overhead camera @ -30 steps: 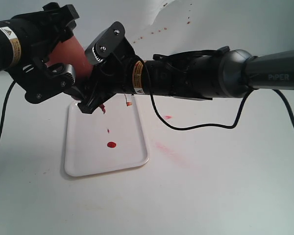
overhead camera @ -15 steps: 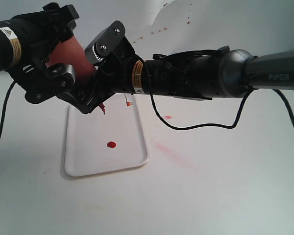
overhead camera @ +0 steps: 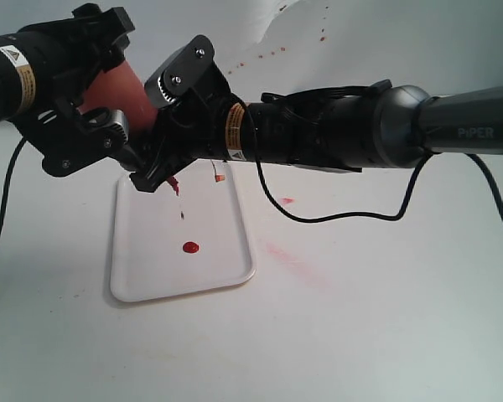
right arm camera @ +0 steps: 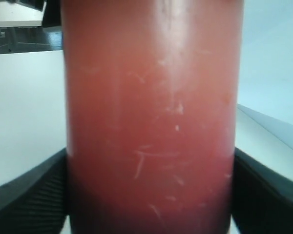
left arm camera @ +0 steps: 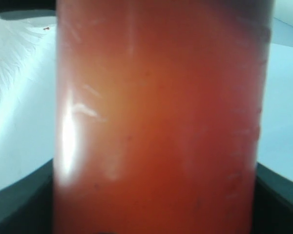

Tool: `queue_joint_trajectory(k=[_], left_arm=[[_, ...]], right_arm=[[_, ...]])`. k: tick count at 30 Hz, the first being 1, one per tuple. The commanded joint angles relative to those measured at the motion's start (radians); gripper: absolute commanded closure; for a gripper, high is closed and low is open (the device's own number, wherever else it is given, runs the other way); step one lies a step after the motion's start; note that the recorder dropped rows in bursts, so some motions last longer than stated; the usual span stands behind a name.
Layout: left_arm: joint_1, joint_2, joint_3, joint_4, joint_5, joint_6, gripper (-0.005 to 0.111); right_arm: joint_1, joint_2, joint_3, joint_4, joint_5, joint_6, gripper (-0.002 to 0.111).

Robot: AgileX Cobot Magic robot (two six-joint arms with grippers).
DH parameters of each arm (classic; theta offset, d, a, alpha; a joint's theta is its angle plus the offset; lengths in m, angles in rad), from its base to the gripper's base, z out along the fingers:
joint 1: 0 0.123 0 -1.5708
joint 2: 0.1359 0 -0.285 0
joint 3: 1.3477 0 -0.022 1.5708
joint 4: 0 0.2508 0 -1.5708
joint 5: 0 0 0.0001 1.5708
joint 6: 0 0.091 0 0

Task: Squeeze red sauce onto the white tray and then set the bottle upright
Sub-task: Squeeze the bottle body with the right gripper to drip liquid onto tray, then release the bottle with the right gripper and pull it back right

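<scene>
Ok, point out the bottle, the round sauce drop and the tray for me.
bottle [overhead camera: 117,88]: exterior view, middle of its visible red body.
sauce drop [overhead camera: 191,248]: exterior view, centre of the round drop.
tray [overhead camera: 155,272]: exterior view, bare floor near its front rim.

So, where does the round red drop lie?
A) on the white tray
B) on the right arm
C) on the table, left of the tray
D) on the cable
A: the round drop of red sauce sits on the white tray, beneath the tilted bottle.
</scene>
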Motion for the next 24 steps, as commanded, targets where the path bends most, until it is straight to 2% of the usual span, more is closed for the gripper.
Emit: queue_joint_trajectory(k=[1, 2, 8, 10, 12, 14, 18, 24], left_arm=[[-0.005, -0.007, -0.013, 0.001, 0.019, -0.019, 0.107], [-0.005, -0.007, -0.013, 0.001, 0.030, -0.019, 0.107], [-0.005, -0.009, -0.013, -0.071, 0.166, -0.019, 0.107], [-0.005, -0.009, -0.013, -0.087, 0.193, -0.019, 0.107], [-0.005, -0.009, -0.013, -0.090, 0.220, -0.063, 0.107], [-0.005, -0.009, -0.013, -0.090, 0.227, -0.137, 0.107], [-0.005, -0.009, -0.009, -0.090, 0.255, -0.189, 0.107], [-0.005, -0.027, 0.014, -0.092, 0.288, -0.314, 0.107]], right_arm=[[0.001, -0.005, -0.006, 0.039, -0.004, 0.005, 0.006], [0.001, -0.005, -0.006, 0.034, -0.004, 0.005, 0.003], [0.001, -0.046, -0.006, -0.074, 0.024, 0.036, 0.003], [-0.001, -0.084, -0.002, -0.109, 0.097, 0.101, 0.003], [-0.001, -0.126, -0.001, -0.166, 0.245, 0.186, 0.003], [-0.003, -0.174, 0.019, -0.291, 0.360, 0.289, 0.003], [-0.021, -0.239, 0.088, -0.453, 0.314, 0.293, 0.003], [-0.138, -0.338, 0.207, -0.451, 0.229, 0.367, 0.003]])
